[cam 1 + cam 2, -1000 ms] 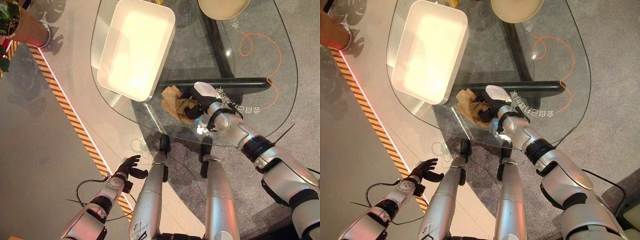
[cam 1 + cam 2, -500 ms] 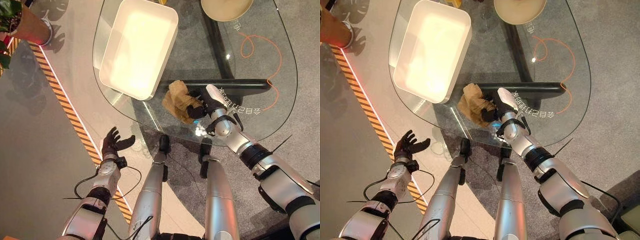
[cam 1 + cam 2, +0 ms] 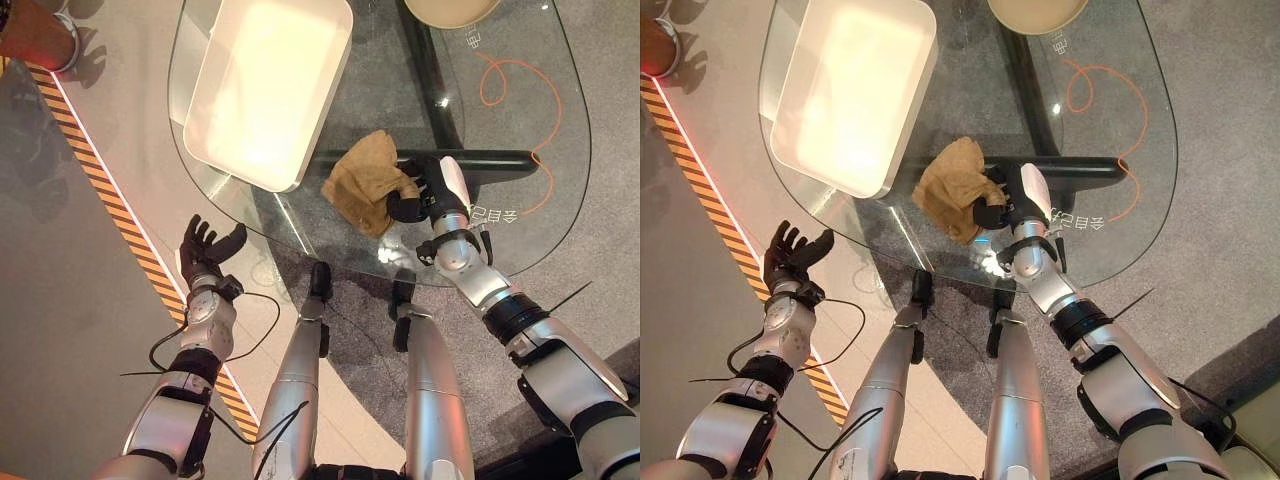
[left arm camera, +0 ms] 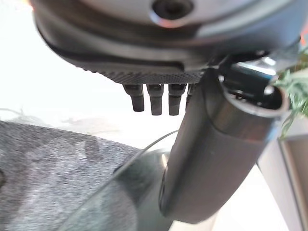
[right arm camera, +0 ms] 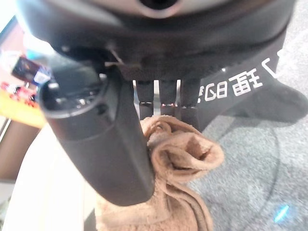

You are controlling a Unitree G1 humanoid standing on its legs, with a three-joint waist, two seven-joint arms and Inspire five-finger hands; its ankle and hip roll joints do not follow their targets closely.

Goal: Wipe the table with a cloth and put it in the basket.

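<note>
Gripping the tan cloth on the glass bench just right of the white basket, the right robot hand looks mid-wipe, the basket drop remains, and the left robot hand hangs open off the near-left edge.

A glass table fills the far half of the scene. A white basket takes up its far left part. A tan cloth lies crumpled just right of the basket's near corner, with the right hand curled on its right edge. A round beige dish sits at the far right edge. Bare glass lies between dish and cloth. The left hand hangs over open floor, left of the table's near rim.
</note>
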